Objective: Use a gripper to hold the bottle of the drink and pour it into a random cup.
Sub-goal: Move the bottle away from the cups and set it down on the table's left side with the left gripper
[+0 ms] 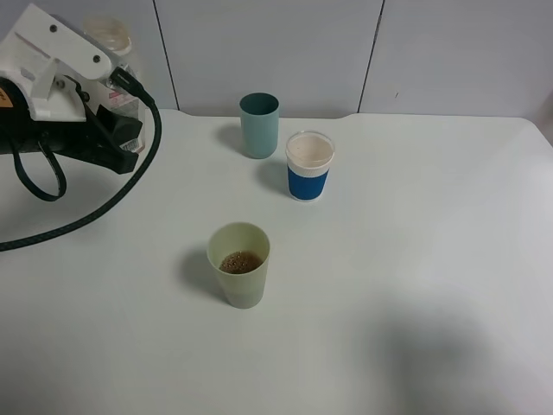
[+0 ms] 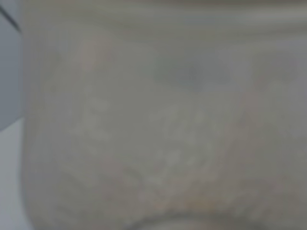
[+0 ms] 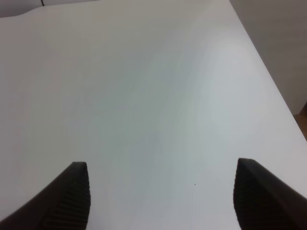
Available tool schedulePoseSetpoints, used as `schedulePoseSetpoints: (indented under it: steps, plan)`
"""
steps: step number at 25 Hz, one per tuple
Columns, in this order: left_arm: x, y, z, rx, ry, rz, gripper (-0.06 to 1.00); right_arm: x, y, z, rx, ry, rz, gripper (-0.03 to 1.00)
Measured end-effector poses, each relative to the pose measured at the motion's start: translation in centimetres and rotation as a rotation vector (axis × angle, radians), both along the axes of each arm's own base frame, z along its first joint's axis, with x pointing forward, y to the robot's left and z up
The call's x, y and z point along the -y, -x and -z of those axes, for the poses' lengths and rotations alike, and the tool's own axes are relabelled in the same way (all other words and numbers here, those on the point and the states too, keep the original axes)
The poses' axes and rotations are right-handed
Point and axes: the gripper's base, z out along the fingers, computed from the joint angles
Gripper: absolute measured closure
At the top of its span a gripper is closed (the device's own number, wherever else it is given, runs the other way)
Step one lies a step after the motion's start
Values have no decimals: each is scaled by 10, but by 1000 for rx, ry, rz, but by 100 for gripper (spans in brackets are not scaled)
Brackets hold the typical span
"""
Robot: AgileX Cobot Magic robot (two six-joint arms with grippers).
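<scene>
In the exterior high view my left gripper (image 1: 114,108), black with white frame parts and a thick black cable, is at the far left back of the table, raised. It is shut on the bottle of the drink (image 1: 115,36), whose clear wide neck shows above it. The left wrist view is filled by the blurred pale side of the bottle (image 2: 163,124). The pale yellow-green cup (image 1: 238,264) stands upright mid-table with brown liquid at its bottom, well apart from the gripper. My right gripper (image 3: 160,191) is open and empty over bare table, out of the exterior view.
A teal tumbler (image 1: 259,125) stands at the back centre. A white cup with a blue band (image 1: 309,164) stands just right of it. The white table (image 1: 415,259) ends at a grey wall behind; its edge shows in the right wrist view (image 3: 268,81).
</scene>
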Motion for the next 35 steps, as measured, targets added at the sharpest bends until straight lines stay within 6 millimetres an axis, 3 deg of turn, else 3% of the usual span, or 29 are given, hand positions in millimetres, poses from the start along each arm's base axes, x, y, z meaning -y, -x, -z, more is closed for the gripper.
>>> schedulePoseSetpoints:
  steps: [11, 20, 35]
  plan:
    - [11, -20, 23, -21, 220, -46, 58, 0, 0, 0, 0, 0, 0, 33]
    - [20, -37, 69, -63, 223, -31, 58, 0, 0, 0, 0, 0, 0, 33]
    - [34, -48, 114, -26, 203, 103, 58, 0, 0, 0, 0, 0, 0, 33]
